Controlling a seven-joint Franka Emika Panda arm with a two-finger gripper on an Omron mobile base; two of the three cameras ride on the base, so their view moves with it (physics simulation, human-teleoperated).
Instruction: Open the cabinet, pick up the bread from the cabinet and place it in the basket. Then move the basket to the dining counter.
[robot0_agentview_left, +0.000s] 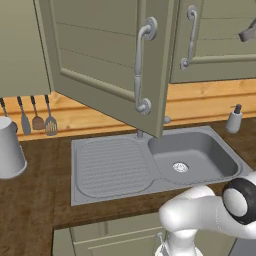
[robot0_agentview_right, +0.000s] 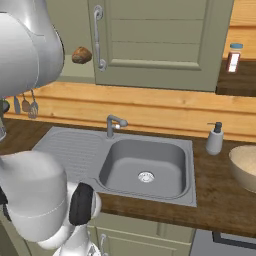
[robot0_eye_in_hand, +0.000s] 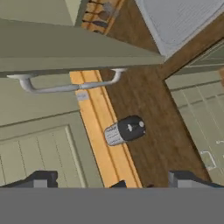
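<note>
You are seeing the cabinet (robot0_agentview_left: 100, 55) door standing open, the bread (robot0_agentview_right: 81, 55) lying inside, and the gripper (robot0_eye_in_hand: 111, 180) fingers spreading wide, holding nothing.

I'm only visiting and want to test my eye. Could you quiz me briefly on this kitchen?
1. True or false: the door of the sage-green wall cabinet with the long curved grey bar handle stands open.
2. Where is the small golden-brown bread? A inside that cabinet; B in a drawer; C on the floor.
3. Fill in: the two-finger gripper has its jaws ____.
Key: 1 true; 2 A; 3 open.
</note>
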